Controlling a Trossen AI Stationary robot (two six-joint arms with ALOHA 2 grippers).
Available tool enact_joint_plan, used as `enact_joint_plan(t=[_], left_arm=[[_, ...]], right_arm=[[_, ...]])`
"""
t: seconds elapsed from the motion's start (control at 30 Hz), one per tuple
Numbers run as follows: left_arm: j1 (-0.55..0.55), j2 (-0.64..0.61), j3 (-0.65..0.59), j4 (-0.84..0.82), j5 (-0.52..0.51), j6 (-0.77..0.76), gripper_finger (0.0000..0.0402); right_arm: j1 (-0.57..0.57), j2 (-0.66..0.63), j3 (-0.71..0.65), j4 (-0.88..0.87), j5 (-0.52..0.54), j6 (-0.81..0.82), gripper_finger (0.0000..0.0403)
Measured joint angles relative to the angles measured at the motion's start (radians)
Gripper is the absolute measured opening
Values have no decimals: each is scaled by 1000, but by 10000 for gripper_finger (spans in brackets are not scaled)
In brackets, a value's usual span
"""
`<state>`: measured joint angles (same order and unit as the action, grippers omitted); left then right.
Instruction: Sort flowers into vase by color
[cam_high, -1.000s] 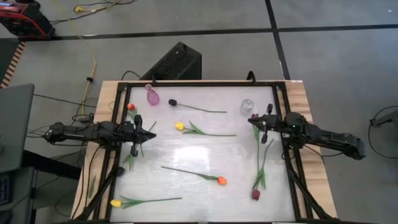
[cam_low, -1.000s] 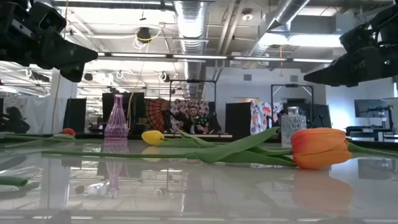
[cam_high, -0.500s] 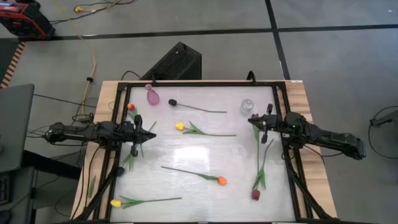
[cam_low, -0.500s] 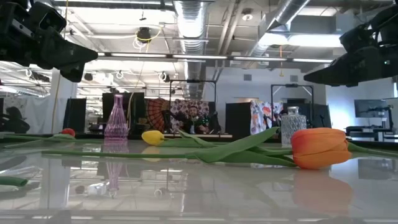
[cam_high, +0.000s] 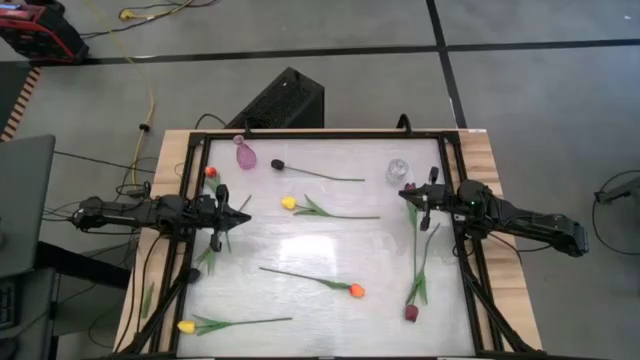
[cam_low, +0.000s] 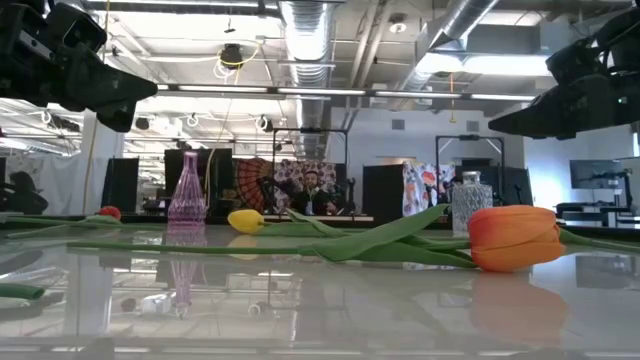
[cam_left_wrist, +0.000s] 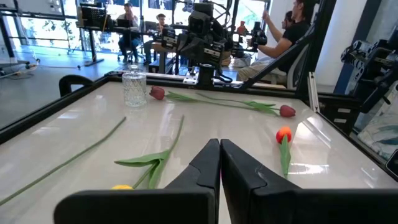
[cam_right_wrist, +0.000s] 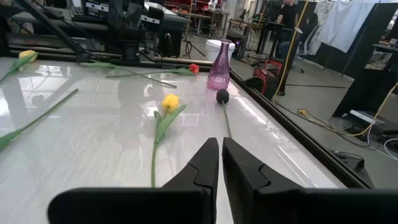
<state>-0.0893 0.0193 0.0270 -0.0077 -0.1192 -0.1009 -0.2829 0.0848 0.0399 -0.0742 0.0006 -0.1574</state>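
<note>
Below right pincer, maroon tulip lies well apart.

1. The desk is glossy white with pale wood edges.
2. The flowers have green stems; heads are yellow, orange-red, maroon and one near-black.
3. One vase is pink-purple; the other vase is clear glass.
4. Both arms are dark.

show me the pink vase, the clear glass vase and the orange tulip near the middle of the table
pink vase (cam_high: 245, 155): high view, on its body.
clear glass vase (cam_high: 398, 171): high view, on its top.
orange tulip (cam_high: 356, 291): high view, on its head.
</note>
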Motion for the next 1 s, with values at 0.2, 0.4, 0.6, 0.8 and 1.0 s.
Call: enact_joint_plan(t=[0.2,0.4,0.6,0.8,1.0], left_arm=[[0,0,0,0,0,0,0],[0,0,0,1,10,-175,0],[0,0,0,8,-53,-220,0],[0,1,-4,78,-99,-130,0],[0,36,-16,281,-114,63,0]], right_arm=[[0,0,0,0,0,0,50],[0,0,0,0,0,0,50],[0,0,-3,38,-1,37,50],[-2,2,-4,162,0,318,50],[6,58,2,331,-19,358,50]])
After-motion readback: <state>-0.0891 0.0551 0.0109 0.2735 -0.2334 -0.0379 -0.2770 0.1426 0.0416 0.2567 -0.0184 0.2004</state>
